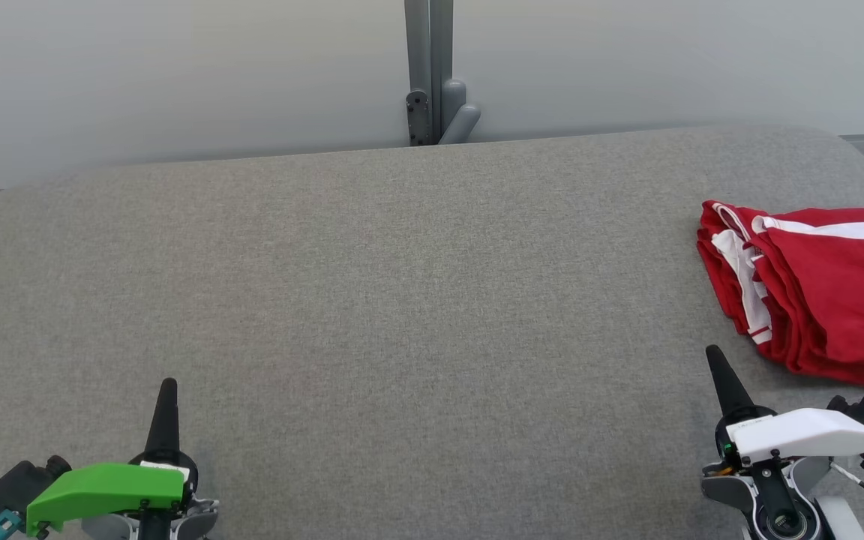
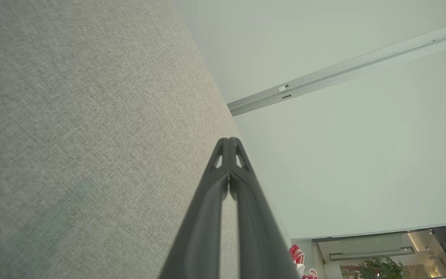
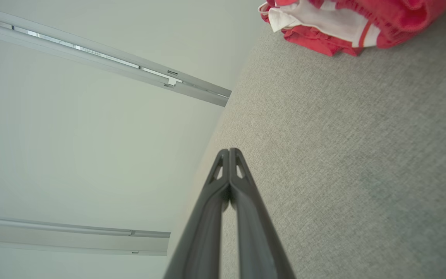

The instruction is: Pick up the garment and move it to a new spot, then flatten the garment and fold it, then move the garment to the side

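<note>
We find the red-and-white garment (image 1: 814,292) lying in a layered bundle at the far right of the grey table (image 1: 402,300), running past the edge of the head view. To us it looks folded and set aside. We judge the task to be at its last step or done, though these views alone cannot rule out a start.

Both grippers sit low at the near edge, each with its 2 fingers pressed together on nothing. The left gripper (image 1: 167,386) is well apart from the cloth. The right gripper (image 1: 714,352) is near its front corner, not touching.

If work remains, the next move calls for the right gripper to part its fingers and reach for the cloth's edge.
</note>
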### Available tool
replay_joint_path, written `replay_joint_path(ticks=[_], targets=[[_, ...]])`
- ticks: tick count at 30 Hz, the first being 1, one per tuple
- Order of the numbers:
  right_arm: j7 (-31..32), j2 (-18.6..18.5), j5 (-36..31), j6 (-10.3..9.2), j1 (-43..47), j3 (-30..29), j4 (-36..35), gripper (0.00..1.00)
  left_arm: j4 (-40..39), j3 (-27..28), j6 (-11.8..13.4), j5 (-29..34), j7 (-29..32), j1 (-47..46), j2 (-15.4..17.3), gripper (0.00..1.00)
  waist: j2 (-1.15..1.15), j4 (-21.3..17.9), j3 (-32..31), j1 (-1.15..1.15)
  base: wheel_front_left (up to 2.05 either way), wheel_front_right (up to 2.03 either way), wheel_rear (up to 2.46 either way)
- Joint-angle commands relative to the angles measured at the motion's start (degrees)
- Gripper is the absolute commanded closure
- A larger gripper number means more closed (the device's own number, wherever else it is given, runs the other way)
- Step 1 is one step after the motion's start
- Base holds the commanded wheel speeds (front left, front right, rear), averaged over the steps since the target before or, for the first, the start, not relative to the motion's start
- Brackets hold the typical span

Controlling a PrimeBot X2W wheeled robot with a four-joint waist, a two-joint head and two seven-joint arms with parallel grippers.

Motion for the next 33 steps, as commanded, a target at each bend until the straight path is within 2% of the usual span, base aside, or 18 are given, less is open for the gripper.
replay_joint_path(ticks=[1, 33], targets=[[0.37, -0.31, 1.08, 0.02, -0.55, -0.31, -0.74, 1.00, -0.60, 0.37, -0.31, -1.15, 0.24, -1.19, 0.33, 1.00, 0.22, 0.01, -0.01, 0.00, 0.00, 0.00, 0.00], [4.38, -0.40, 16.96, 0.02, -0.47, -2.29, -2.87, 1.00, -2.76, 2.30, -0.95, -15.79, 4.26, -1.89, 0.43, 1.00, 0.31, 0.22, -0.50, 0.00, 0.00, 0.00, 0.00]])
